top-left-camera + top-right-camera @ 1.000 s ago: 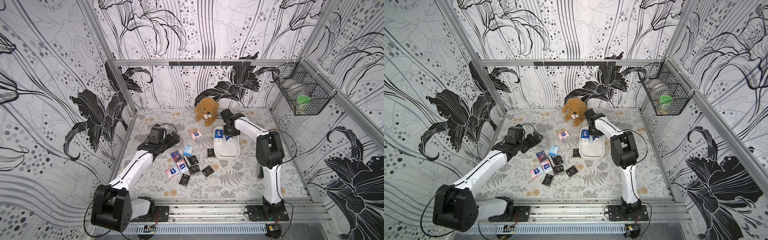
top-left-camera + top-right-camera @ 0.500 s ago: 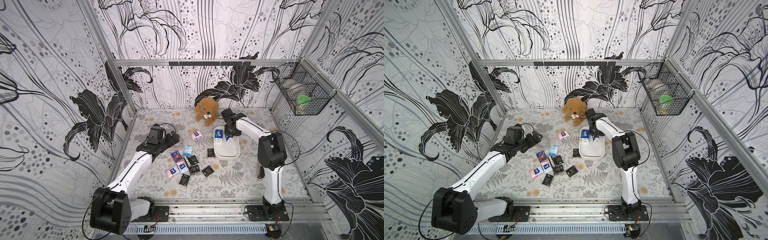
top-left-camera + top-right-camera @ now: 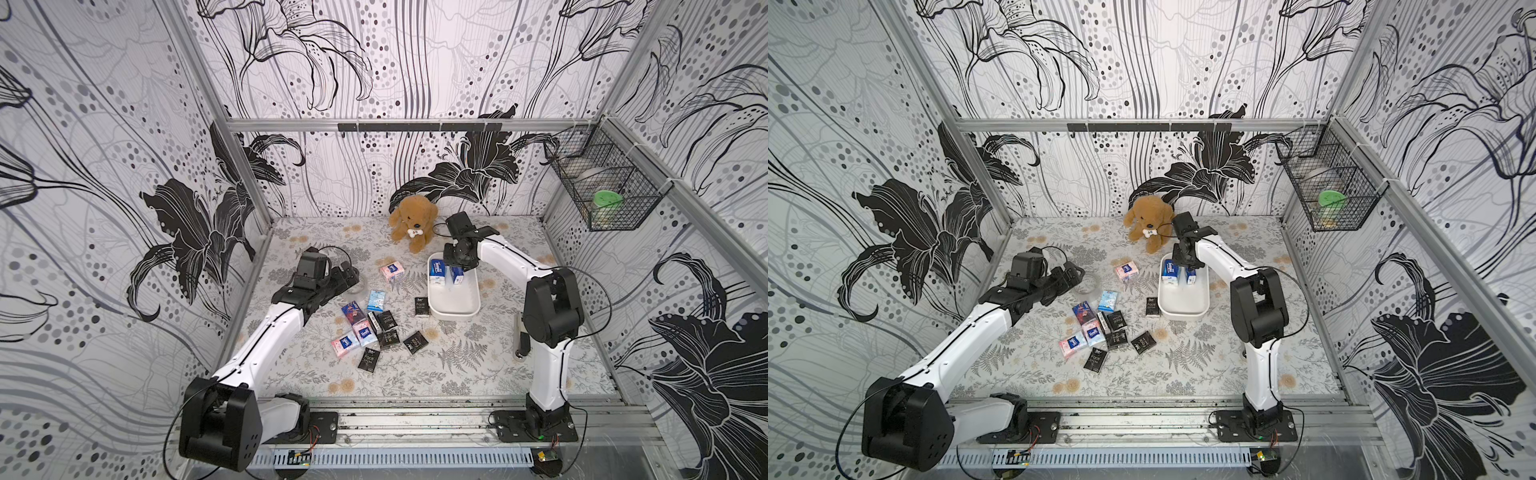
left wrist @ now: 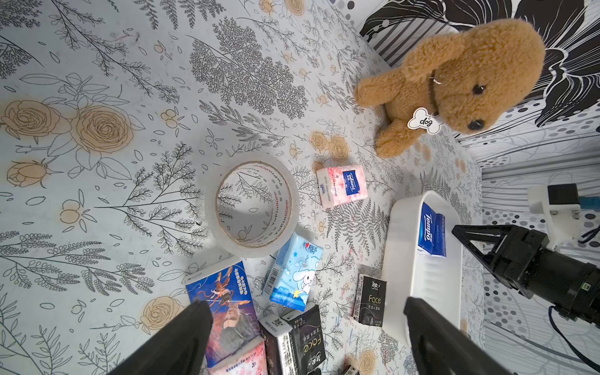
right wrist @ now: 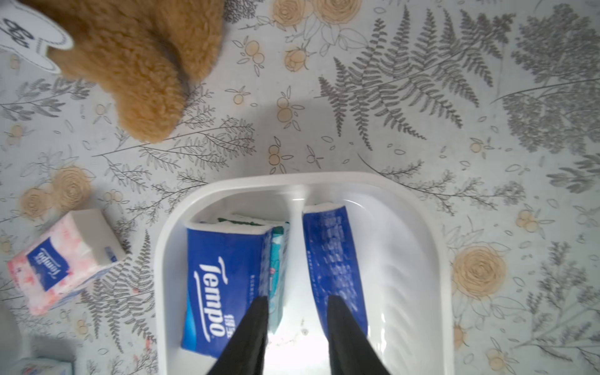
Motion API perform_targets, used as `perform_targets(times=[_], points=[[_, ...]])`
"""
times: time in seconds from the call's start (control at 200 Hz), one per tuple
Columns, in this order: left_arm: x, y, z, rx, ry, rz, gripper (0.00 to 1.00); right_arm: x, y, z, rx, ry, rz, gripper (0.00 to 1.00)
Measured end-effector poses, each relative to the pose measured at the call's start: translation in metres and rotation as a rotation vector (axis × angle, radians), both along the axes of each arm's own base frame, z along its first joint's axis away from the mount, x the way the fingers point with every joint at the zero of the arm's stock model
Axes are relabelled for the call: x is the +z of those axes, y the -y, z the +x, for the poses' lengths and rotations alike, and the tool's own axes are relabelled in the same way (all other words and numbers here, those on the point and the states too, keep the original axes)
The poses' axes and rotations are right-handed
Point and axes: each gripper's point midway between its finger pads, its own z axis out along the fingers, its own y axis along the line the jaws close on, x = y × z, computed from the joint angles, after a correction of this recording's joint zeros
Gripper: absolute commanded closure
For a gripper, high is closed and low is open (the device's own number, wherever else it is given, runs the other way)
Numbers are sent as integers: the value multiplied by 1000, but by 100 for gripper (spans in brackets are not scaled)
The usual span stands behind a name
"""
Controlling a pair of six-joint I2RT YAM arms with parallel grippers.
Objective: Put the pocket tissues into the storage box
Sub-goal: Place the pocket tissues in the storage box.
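Tissues in blue packs (image 5: 220,276) stand in the storage box (image 5: 418,227), far end. The right gripper (image 5: 297,305) just let go, open and empty. The left gripper (image 4: 306,303) is wide open; many loose packs (image 3: 376,328) remain.

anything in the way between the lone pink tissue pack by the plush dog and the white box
Nothing visible: only bare mat lies between the pink pack and the storage box. The right gripper reaches into it.
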Motion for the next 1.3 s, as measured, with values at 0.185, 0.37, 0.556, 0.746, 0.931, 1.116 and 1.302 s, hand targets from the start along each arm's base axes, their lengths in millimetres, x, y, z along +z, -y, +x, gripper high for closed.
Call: perform_targets(times=[0.185,0.37,0.556,0.746,0.931,1.116,1.302], points=[[0,0,0,0,-1,0,3,-27,2,2,-25,-56,26,57],[-1,0,-1,0,-5,2,3,-33,13,6,-67,-64,11,46],[-1,0,-1,0,-7,2,3,-33,21,5,-89,-61,-32,45],[-1,0,-1,0,-7,2,3,-35,27,8,-101,-72,-53,45],[-1,0,-1,-1,-8,4,3,-59,30,9,-104,-122,-53,45],[-3,-1,-3,1,-16,9,3,-59,24,13,-96,-116,-2,49],[0,-2,-3,4,-8,9,3,-58,15,13,-103,-112,80,54]])
